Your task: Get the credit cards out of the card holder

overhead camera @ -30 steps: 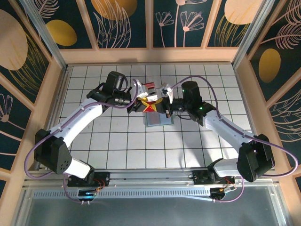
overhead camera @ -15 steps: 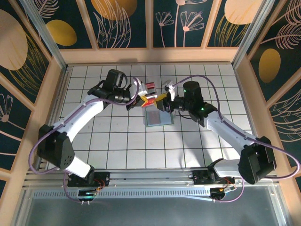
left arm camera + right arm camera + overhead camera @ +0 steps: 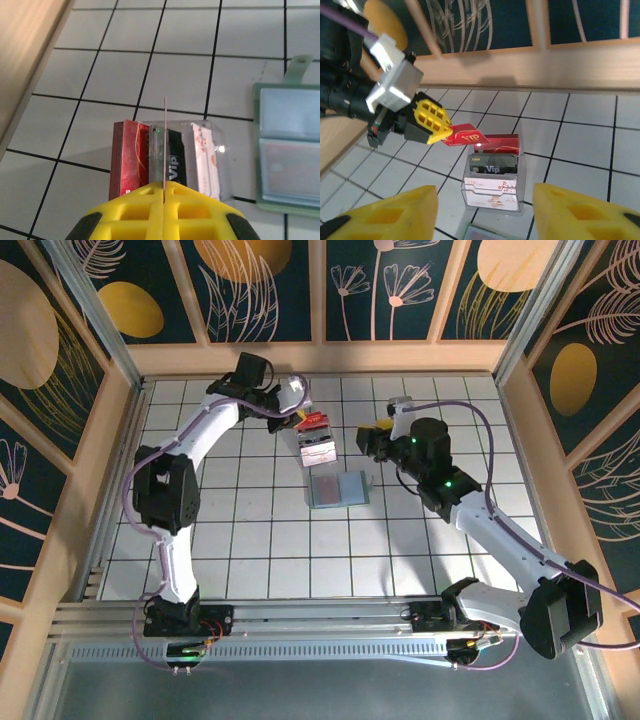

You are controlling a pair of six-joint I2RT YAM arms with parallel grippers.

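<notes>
Left fingers (image 3: 432, 120) clenched on red plastic card (image 3: 467, 137) above clear plastic box (image 3: 492, 197) holding upright red, black, white-pink cards (image 3: 492, 167). Pale green bifold card holder (image 3: 338, 489) lies open on table (image 3: 250, 540) beside it; right fingers (image 3: 580, 210) released.

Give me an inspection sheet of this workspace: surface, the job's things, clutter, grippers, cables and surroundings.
Surface: white tiled table with a black grid.
Job's things: card holder lies open and flat on the table; a red card is held above the clear box; red, black and white-pink cards stand in that box.
Clutter: nothing seen.
Grippers: left gripper shut on the red card; right gripper open, holding nothing, near the box.
Cables: purple cables run along both arms.
Surroundings: wooden-framed wall panels, dark with gold plant patterns.
</notes>
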